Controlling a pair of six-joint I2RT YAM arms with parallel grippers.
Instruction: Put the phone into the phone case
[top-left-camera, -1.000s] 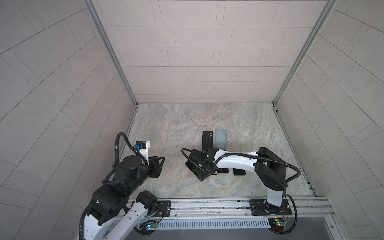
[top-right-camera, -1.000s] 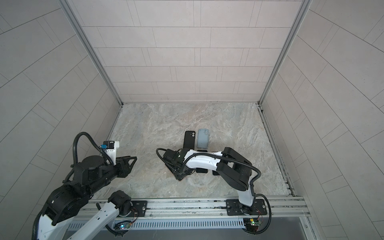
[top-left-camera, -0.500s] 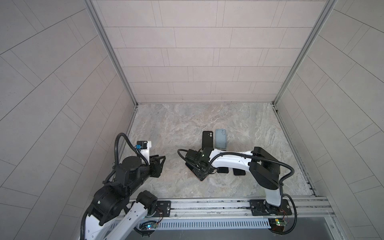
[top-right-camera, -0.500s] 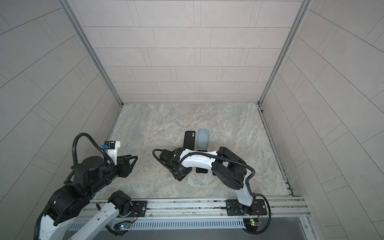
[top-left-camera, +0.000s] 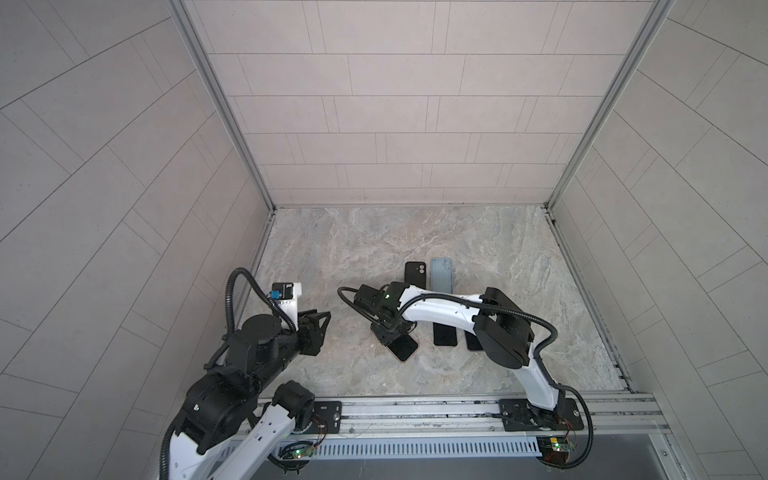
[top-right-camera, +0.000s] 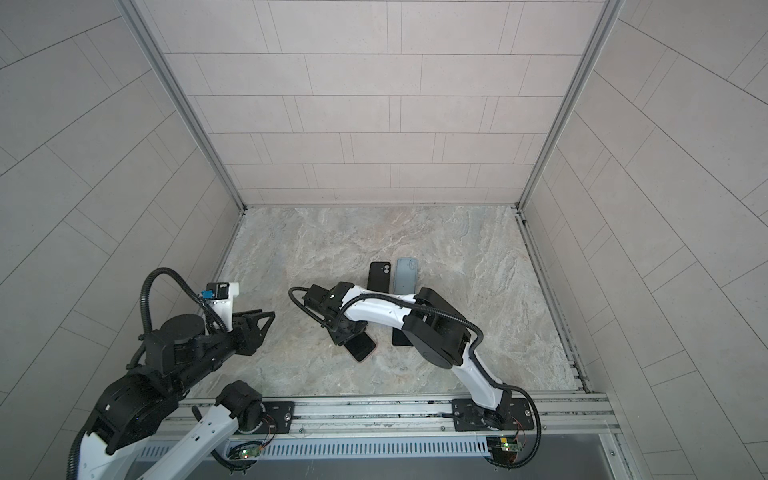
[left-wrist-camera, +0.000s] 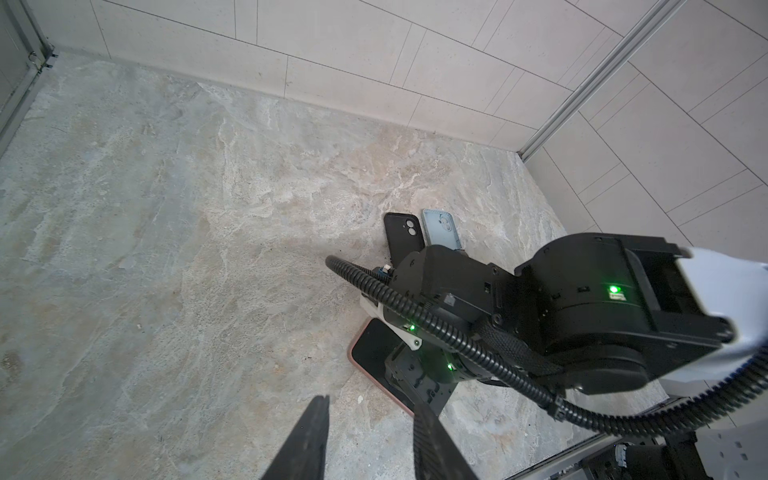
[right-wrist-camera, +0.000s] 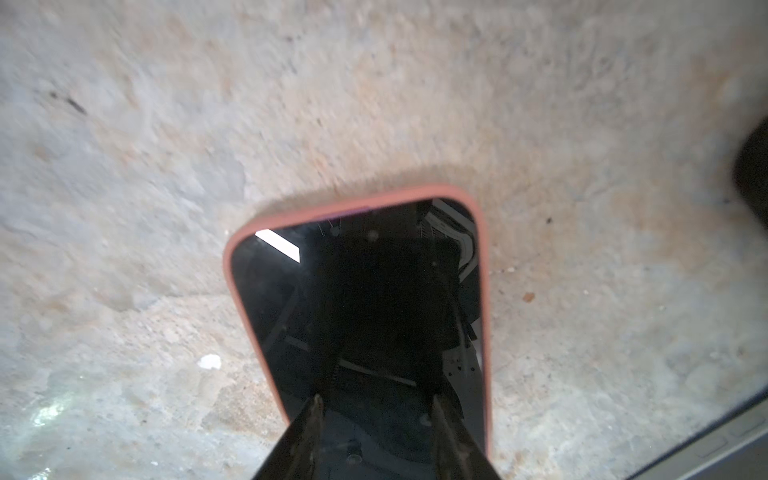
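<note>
Obs: right gripper (right-wrist-camera: 375, 400) part-open, empty, over phone (right-wrist-camera: 282, 299) in pink case (right-wrist-camera: 357, 202); left gripper (left-wrist-camera: 370, 402) open, empty. Risk: uneven press could pop a corner out.

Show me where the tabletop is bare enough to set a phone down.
Bare: the stretch of marble tabletop between the tiled back wall and the black phone case and grey-blue phone case; also the near strip along the metal rail. Crowded: the middle, where the right tool is over the salmon-rimmed black phone, with other dark phones alongside.
</note>
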